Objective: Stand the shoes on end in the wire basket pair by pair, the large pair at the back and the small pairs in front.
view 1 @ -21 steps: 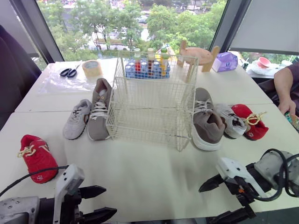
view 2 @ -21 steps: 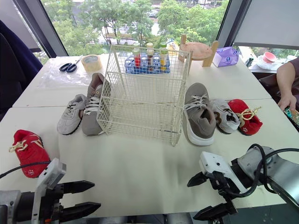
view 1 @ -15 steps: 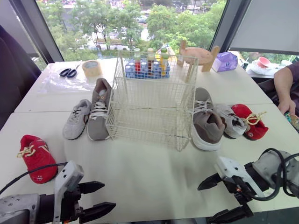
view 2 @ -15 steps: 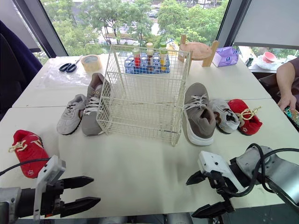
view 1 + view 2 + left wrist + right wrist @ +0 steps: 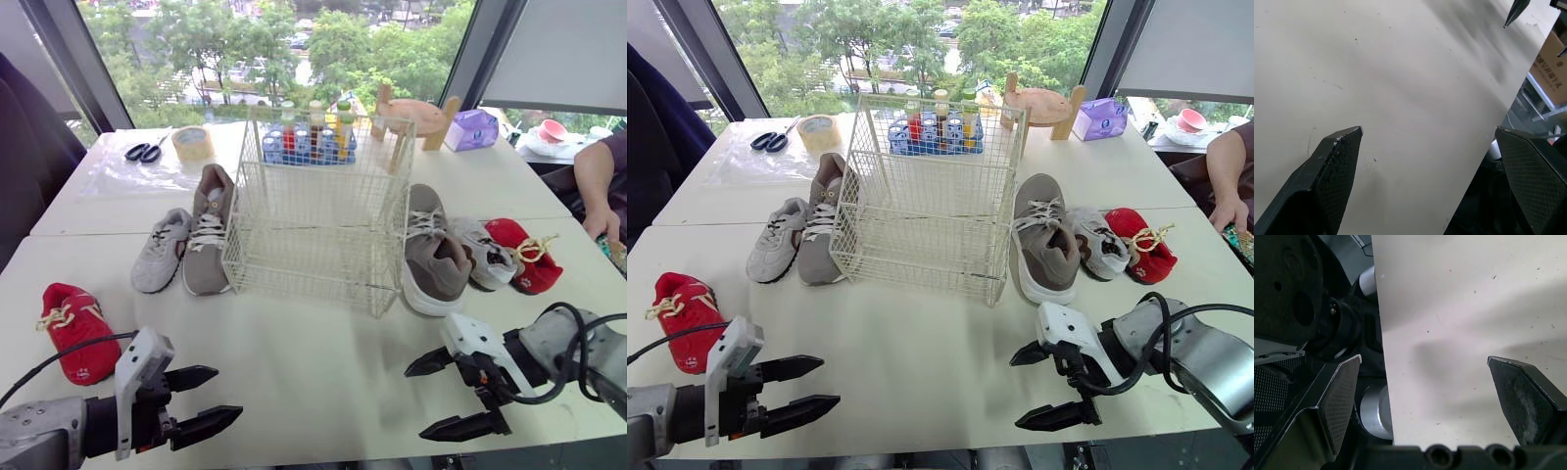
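A white wire basket stands mid-table. One large grey-brown shoe lies left of it, its mate to the right. A small light-grey shoe rests beside the left large shoe, and another beside the right one. One small red shoe sits far left near my left arm; the other is far right. My left gripper is open and empty over bare table near the front edge. My right gripper is also open and empty, just in front of the right large shoe.
Behind the basket are a blue crate of bottles, a wooden stand and a purple tissue box. Scissors and a tape roll lie at the back left. A person's arm rests at the right edge.
Both grippers have edged forward over the table; the right one has also shifted left toward the middle. The shoes and the basket have not moved.
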Tool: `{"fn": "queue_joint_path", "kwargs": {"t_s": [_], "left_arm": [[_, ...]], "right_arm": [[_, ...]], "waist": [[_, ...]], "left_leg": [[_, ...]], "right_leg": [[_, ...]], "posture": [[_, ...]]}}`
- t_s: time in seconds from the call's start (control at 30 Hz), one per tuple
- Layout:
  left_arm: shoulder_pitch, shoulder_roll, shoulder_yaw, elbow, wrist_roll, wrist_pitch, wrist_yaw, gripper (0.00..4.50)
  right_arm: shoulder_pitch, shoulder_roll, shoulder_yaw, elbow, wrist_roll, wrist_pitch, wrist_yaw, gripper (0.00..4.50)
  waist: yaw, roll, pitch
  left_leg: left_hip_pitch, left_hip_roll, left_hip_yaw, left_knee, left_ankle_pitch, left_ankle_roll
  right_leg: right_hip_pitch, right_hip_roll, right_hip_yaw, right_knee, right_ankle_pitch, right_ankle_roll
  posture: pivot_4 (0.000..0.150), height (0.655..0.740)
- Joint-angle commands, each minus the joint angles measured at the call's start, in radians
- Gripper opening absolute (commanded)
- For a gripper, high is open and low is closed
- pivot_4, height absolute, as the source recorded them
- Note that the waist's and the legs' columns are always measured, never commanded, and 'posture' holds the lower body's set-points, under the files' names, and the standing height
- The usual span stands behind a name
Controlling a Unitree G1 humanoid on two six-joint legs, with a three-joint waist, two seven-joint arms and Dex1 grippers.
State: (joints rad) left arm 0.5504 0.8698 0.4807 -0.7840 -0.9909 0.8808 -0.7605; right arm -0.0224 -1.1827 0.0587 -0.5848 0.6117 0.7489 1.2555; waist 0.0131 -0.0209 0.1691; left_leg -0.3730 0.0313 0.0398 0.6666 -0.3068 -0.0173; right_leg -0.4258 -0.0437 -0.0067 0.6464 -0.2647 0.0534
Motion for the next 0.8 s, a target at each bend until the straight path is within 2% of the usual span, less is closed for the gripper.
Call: {"fn": "queue_joint_path", "kwargs": {"t_s": [0.03, 0.17, 0.4, 0.43, 0.5, 0.57, 0.67, 0.8], "left_arm": [[-0.017, -0.006, -0.027, 0.015, 0.067, -0.049, 0.003, 4.43], [-0.029, -0.002, -0.049, 0.032, 0.085, -0.061, -0.026, 4.43], [-0.108, -0.011, -0.069, 0.105, 0.112, -0.083, -0.038, 4.43], [-0.116, 0.000, -0.061, 0.109, 0.105, -0.078, -0.053, 4.43], [-0.151, 0.052, 0.003, 0.106, 0.030, -0.037, -0.094, 4.43], [-0.219, 0.131, 0.044, 0.102, 0.021, -0.031, -0.134, 4.43], [-0.369, 0.212, 0.073, 0.139, -0.073, 0.010, -0.133, 4.43], [-0.481, 0.255, 0.089, 0.125, -0.208, 0.064, -0.109, 4.43]], "right_arm": [[-0.020, -0.022, -0.012, -0.014, 0.009, 0.031, -0.005, 4.50], [-0.055, -0.036, -0.049, -0.014, 0.085, 0.105, 0.017, 4.50], [-0.133, -0.115, -0.091, 0.019, 0.088, 0.078, 0.112, 4.50], [-0.183, -0.119, -0.100, 0.034, 0.114, 0.095, 0.123, 4.50], [-0.415, -0.066, -0.096, 0.102, 0.220, 0.222, 0.082, 4.50], [-0.661, 0.030, -0.058, 0.187, 0.270, 0.327, 0.020, 4.50], [-0.858, 0.149, 0.069, 0.243, 0.169, 0.330, -0.038, 4.50], [-0.937, 0.214, 0.277, 0.250, -0.028, 0.230, -0.039, 4.50]], "waist": [[0.000, 0.000, 0.000], [0.000, 0.000, 0.000], [0.000, 0.000, 0.000], [-0.001, 0.000, 0.000], [-0.011, 0.000, 0.000], [-0.019, 0.000, 0.001], [-0.021, 0.000, 0.000], [-0.025, 0.000, 0.000]], "left_leg": [[0.000, 0.000, 0.000, 0.000, 0.000, 0.000], [0.000, 0.000, 0.000, 0.000, 0.000, 0.000], [0.000, 0.000, 0.000, 0.000, 0.000, 0.000], [0.000, 0.000, 0.000, 0.000, 0.000, 0.000], [0.000, 0.001, 0.000, 0.000, 0.000, 0.000], [0.001, 0.001, 0.001, 0.000, 0.000, 0.000], [0.000, 0.001, -0.002, 0.000, 0.000, 0.000], [-0.002, 0.001, -0.003, -0.002, 0.000, 0.001]], "right_leg": [[0.000, 0.000, 0.000, 0.000, 0.000, 0.000], [0.000, 0.000, 0.000, 0.000, 0.000, 0.000], [0.000, 0.000, 0.000, 0.000, 0.000, 0.000], [0.000, 0.000, 0.000, 0.000, 0.000, 0.000], [0.000, 0.000, 0.000, 0.000, 0.000, 0.000], [-0.001, 0.000, 0.001, 0.002, 0.001, -0.001], [-0.001, 0.002, -0.001, 0.002, 0.001, -0.001], [-0.002, -0.001, -0.002, 0.002, 0.003, 0.003]], "posture": [[0.150, 0.7400], [0.150, 0.7400], [0.150, 0.7400], [0.150, 0.7400], [0.150, 0.7400], [0.150, 0.7400], [0.150, 0.7400], [0.150, 0.7400]]}}
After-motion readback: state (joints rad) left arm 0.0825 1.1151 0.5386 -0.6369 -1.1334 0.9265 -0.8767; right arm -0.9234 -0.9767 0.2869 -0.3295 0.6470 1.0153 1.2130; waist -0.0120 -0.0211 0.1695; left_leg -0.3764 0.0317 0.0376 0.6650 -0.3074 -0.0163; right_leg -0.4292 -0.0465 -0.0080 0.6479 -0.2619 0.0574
